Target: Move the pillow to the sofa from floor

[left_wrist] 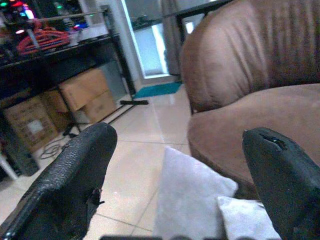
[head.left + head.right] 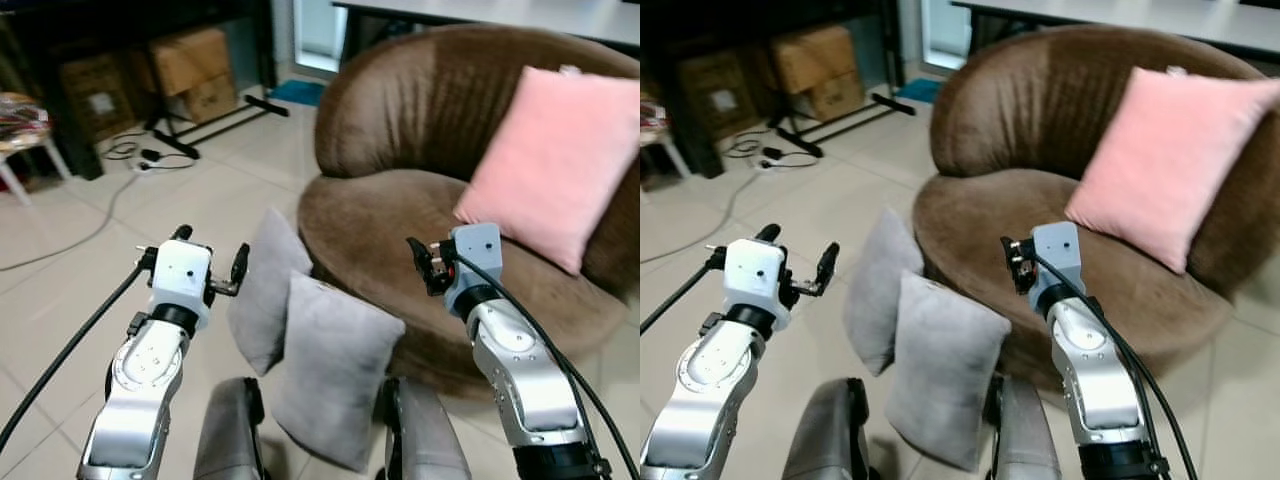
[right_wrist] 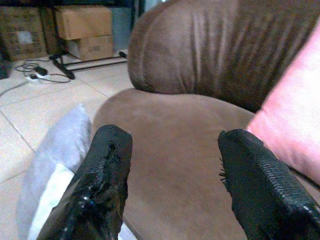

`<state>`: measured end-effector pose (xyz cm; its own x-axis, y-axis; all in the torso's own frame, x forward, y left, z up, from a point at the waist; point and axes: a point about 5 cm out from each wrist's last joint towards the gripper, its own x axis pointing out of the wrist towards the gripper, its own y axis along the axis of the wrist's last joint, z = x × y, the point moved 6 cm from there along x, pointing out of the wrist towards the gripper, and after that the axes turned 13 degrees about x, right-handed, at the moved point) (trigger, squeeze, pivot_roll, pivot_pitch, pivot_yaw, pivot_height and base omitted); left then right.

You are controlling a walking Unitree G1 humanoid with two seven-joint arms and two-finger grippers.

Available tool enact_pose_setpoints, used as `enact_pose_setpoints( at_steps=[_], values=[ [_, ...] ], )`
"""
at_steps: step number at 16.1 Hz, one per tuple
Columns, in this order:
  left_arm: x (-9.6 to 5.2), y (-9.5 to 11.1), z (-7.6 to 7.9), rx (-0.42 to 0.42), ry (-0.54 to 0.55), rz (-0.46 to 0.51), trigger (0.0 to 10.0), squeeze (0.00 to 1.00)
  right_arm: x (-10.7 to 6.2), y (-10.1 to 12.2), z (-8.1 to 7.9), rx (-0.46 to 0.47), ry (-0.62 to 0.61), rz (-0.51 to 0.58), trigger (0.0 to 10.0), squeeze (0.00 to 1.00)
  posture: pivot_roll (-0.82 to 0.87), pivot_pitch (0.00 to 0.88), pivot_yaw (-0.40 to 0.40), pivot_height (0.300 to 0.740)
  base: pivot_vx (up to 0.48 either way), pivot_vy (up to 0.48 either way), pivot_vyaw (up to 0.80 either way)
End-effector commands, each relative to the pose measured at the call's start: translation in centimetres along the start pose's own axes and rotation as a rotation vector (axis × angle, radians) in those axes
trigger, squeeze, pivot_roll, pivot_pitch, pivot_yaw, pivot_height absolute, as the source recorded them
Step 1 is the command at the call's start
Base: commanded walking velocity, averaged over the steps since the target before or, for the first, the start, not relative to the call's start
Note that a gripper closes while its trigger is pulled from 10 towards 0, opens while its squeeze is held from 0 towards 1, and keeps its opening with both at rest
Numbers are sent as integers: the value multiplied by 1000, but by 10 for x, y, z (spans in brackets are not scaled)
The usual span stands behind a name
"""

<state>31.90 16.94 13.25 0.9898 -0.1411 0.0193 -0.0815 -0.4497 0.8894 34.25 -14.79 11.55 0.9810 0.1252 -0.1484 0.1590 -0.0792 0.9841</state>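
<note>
Two grey pillows are seen on the tiled floor (image 2: 230, 190), propped upright against the near-left edge of the round brown sofa (image 2: 400, 110). The nearer grey pillow (image 2: 330, 370) stands just in front of the robot's legs and overlaps the farther grey pillow (image 2: 262, 290), which leans behind it to the left. Neither is held.

A pink pillow (image 2: 550, 165) is found resting tilted against the sofa's backrest on the right side of the seat.

The left gripper (image 2: 210, 262) is held above the floor, left of the grey pillows and apart from them; its fingers are spread wide with nothing between them. In the left wrist view the farther grey pillow is seen between the parted fingers (image 1: 70, 175), lower and beyond them.

The right gripper (image 2: 422, 265) is held over the near edge of the sofa seat, right of the grey pillows; its fingers (image 3: 102, 185) are parted and empty, with brown seat cushion visible between them.

Cardboard boxes (image 2: 190, 70) are noted under a dark shelf at the far left, with a cable (image 2: 140, 160) lying on the floor near a black stand (image 2: 215, 120).
</note>
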Motion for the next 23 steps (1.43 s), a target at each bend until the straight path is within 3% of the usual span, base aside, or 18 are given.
enact_pose_setpoints(
  at_steps=[1, 12, 14, 15, 18, 21, 23],
  values=[
    [0, 0, 1, -7, -9, 4, 10000, 0, 1, -2, 3, 0, -16, -7, 10000, 0, -106, 0, 21, 521, 0, 0, 0],
    [-2, 1, 4, -32, -31, 16, 10000, 0, 1, -1, 8, 3, -45, 2, 10000, 0, -104, 0, 18, 521, 252, 0, 0],
    [-3, 1, 5, -29, -34, 15, 10000, 0, 1, -6, 7, -107, -31, -25, 10000, 0, -103, 0, 18, 521, 336, 0, 400],
    [-3, 1, 5, -29, -34, 15, 10000, 0, 1, -6, 5, -109, -22, -24, 10000, 0, -103, 0, 18, 521, 330, 0, 800],
    [-4, 0, 4, -1, -21, 6, 10000, 0, 1, -15, 1, -43, 33, -68, 10000, 0, -101, 0, 18, 521, 178, 0, 458],
    [-5, -1, 5, -1, -29, 4, 10000, 0, 4, -22, 4, -77, 74, -100, 10000, 0, -103, 0, 26, 521, 0, 0, 0],
    [-5, -2, 7, 6, -44, 1, 10000, 0, 5, -30, -2, -11, 123, -120, 10000, 0, -101, 0, 29, 516, 0, 0, 0]
  ],
)
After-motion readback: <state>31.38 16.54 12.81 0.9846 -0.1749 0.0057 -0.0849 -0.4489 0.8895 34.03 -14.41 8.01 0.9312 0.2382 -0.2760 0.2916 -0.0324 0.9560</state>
